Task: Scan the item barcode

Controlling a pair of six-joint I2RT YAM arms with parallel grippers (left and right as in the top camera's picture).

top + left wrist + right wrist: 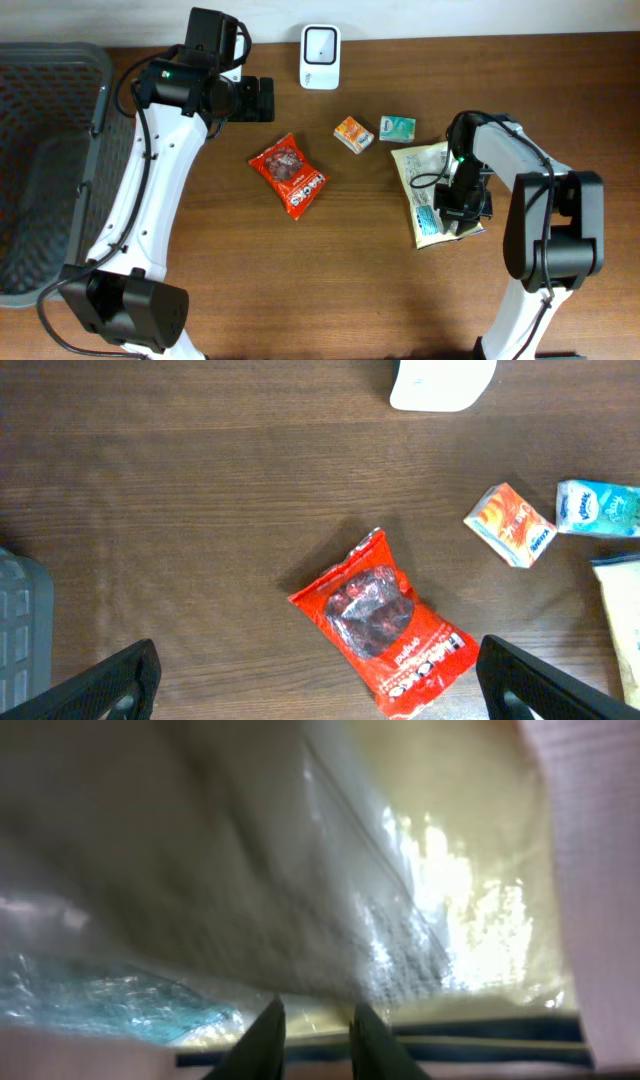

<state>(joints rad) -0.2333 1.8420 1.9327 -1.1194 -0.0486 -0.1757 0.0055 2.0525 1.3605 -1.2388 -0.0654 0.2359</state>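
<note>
Just ahead of right fingers (268, 1042), packet (330, 890).

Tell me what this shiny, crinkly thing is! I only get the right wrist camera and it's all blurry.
Observer: It's a pale yellow packet lying flat on the table. Your right claw is down at its lower right corner.
Operator: Where's the scanner?
Observer: The white scanner sits at the far edge of the table. In the overhead view it's up and to the left of the packet, well apart from it.
Operator: What's the other arm doing?
Observer: The left claw is wide open and empty. It's just left of the scanner, with a red snack bag on the table nearby.
</note>
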